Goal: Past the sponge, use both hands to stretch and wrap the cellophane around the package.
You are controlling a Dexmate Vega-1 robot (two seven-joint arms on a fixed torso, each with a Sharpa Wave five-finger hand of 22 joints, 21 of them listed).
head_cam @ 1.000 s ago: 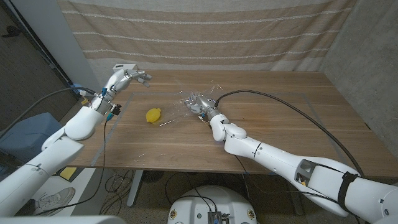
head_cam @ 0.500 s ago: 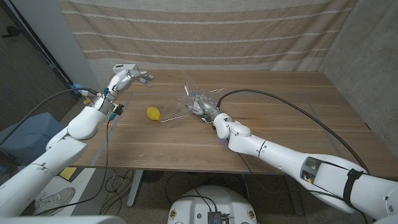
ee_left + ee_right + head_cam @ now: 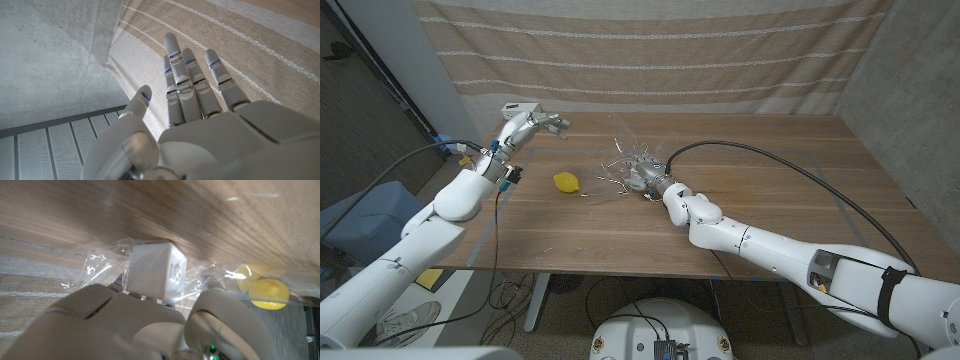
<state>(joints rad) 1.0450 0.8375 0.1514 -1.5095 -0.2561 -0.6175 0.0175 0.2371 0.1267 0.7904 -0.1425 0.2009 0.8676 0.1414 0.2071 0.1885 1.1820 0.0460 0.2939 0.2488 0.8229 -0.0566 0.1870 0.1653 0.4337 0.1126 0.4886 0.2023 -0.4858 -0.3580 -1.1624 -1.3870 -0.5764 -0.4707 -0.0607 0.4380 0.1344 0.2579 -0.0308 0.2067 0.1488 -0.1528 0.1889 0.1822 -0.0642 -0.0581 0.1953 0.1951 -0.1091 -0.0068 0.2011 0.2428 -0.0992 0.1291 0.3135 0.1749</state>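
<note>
Right hand point(image 3: 647, 178) open at cellophane point(image 3: 107, 260) around white package point(image 3: 152, 272), mid-desk; left hand point(image 3: 532, 122) raised, empty, fingers spread. Film likely thin, slippery, tear-prone; grab loose edge beside sponge point(image 3: 566, 182)

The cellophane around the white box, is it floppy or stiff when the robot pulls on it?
Probably floppy: the cellophane looks crinkled and bunched around the white package that the right hand is at. It likely weighs very little, being thin and see-through. Its shiny glints suggest that it may be slippery to grip.
</note>
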